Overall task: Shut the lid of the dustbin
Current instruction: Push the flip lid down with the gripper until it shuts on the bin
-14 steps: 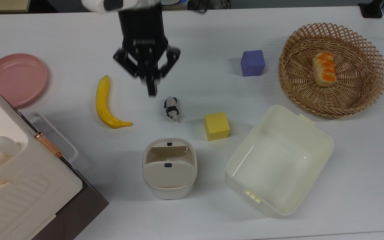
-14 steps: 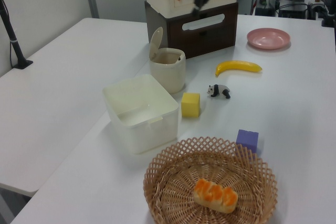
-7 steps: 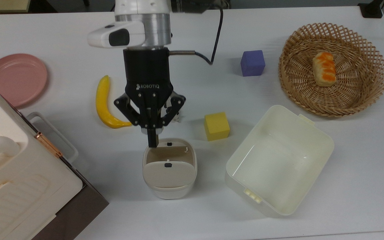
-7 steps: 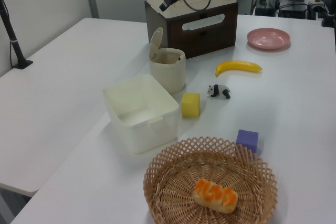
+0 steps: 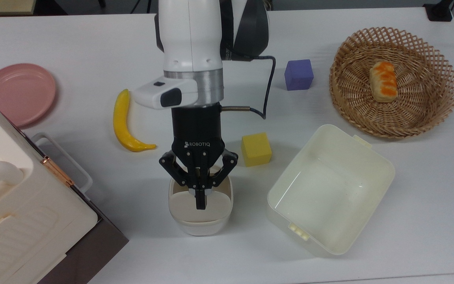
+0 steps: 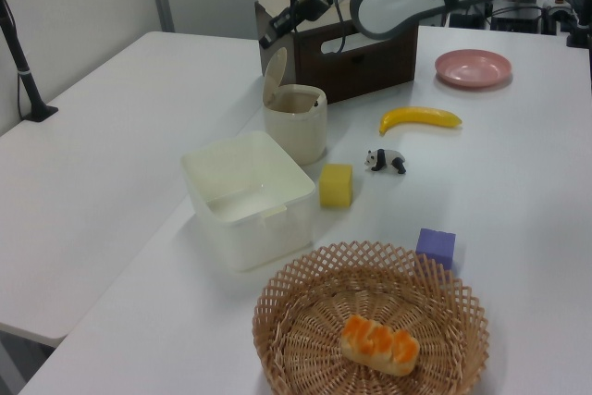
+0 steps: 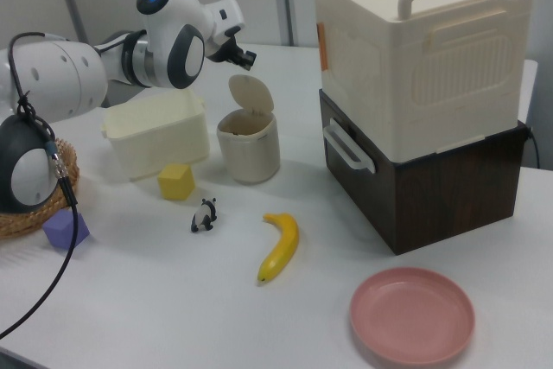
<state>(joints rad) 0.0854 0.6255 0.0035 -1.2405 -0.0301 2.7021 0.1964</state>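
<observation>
White tabletop (image 5: 73, 35) all round me, and on it the wicker basket (image 5: 440, 98) cradles an orange-striped bread roll (image 5: 383, 81), the cream tub (image 5: 329, 189) sits open showing only its own bare floor, and the pink plate (image 5: 17, 92) carries nothing. Right under me stands the dustbin (image 6: 296, 127), between the tub and the big white box on its dark cabinet (image 7: 432, 170), with its lid (image 6: 275, 74) tipped upright off the back rim. I hang my gripper (image 5: 200, 205) over that lid, fingers pinched together, gripping nothing.
</observation>
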